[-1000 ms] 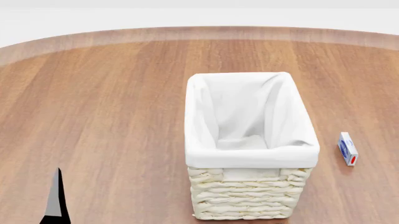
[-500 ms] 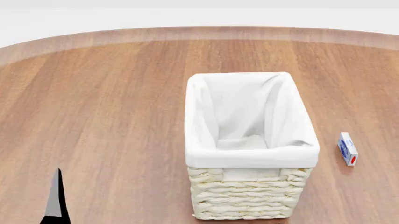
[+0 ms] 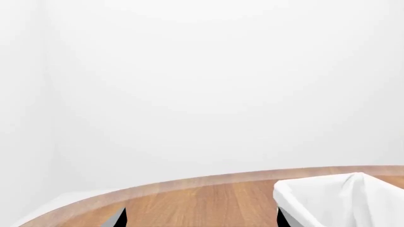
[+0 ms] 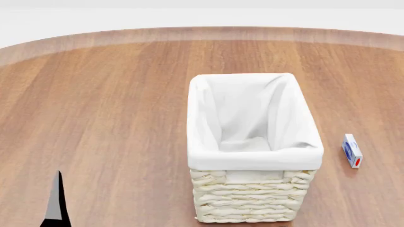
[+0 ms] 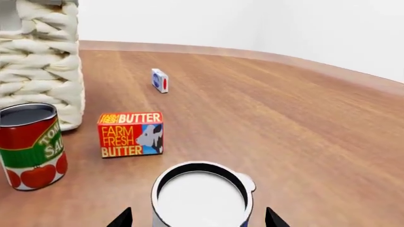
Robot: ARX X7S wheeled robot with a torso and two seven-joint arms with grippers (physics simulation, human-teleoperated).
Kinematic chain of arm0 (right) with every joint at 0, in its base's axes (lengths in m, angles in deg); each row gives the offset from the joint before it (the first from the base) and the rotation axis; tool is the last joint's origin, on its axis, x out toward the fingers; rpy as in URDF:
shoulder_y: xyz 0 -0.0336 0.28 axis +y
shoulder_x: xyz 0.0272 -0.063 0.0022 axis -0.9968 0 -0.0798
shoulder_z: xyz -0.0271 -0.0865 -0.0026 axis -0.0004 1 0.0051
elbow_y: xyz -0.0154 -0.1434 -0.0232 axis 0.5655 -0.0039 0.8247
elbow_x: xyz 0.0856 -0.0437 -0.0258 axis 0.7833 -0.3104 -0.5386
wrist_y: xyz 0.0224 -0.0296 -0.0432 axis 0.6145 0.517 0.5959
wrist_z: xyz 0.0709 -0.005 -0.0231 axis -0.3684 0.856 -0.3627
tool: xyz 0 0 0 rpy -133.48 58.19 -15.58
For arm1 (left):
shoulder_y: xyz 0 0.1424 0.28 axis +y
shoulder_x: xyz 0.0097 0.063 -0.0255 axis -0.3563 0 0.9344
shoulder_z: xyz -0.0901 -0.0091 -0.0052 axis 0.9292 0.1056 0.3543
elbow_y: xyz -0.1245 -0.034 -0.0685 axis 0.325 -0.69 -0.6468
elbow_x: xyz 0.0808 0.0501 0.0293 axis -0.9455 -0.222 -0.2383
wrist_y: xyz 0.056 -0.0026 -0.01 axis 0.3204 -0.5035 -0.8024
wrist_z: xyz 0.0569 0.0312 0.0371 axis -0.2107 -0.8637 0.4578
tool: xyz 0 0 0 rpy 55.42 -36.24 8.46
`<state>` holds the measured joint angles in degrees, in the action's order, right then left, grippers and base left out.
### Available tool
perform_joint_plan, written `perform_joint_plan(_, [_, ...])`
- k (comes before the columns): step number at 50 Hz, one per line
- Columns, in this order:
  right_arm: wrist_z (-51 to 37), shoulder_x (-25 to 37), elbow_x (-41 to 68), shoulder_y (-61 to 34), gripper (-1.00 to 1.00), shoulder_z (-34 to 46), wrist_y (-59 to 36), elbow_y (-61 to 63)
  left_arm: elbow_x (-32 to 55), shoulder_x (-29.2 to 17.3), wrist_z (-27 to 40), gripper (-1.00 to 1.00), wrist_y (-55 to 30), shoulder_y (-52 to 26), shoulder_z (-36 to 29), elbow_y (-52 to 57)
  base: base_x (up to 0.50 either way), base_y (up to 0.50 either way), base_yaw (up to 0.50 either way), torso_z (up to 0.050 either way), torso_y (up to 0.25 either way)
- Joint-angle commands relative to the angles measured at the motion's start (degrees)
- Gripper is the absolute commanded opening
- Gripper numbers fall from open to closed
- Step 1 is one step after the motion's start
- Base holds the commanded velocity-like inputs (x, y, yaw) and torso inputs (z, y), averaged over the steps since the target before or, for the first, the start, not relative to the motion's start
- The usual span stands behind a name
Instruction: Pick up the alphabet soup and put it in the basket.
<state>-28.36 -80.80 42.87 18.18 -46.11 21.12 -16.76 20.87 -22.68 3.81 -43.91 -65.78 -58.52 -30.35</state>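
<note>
The soup [image 5: 200, 195] stands on the tabletop [image 5: 303, 127] between the right claw's [image 5: 198, 218] spread tips, ungripped, near the basket [image 5: 41, 61]. The left claw [image 3: 202, 222] gapes, empty.

We find almost no change in the head view. Only the left gripper's dark fingertip [image 4: 58, 201], at eight o'clock from the basket [image 4: 249, 142], has shifted by a hair, its grey base ending a touch lower at the frame edge.
</note>
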Motion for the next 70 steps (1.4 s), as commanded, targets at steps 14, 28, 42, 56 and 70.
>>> perform_joint_plan(14, [1.2,-0.4,0.6,-2.9,-1.0,1.1,3.2,-6.6,0.6,-0.6,0.8,1.0,0.3,0.0,-0.2,0.1,0.0,0.0,0.0,0.0,0.0])
perform_joint_plan(28, [-3.2,2.7,-0.2,4.8,-1.0,2.7,-15.9,31.5,1.4,-0.8,1.0,1.0,0.3,-0.4,-0.2,-0.5,0.0,0.0,0.0,0.0,0.0])
perform_joint_plan(42, [-7.5,9.9,2.6,7.0,-1.0,0.1,-36.2,71.8,2.3,-1.3,1.2,1.0,0.6,-0.4,0.1,-0.6,0.0,0.0,0.0,0.0,0.001])
perform_joint_plan(56, [-9.1,12.6,4.3,5.7,-1.0,-1.6,-42.7,79.8,2.8,-1.6,1.5,1.0,0.6,-0.5,0.0,-0.6,0.0,0.0,0.0,0.0,0.0])
perform_joint_plan(70, [-7.9,15.2,6.5,-12.6,-1.0,6.7,-55.1,79.8,3.0,-1.8,1.7,1.0,1.5,-0.4,-0.5,-1.5,0.0,0.0,0.0,0.0,0.001])
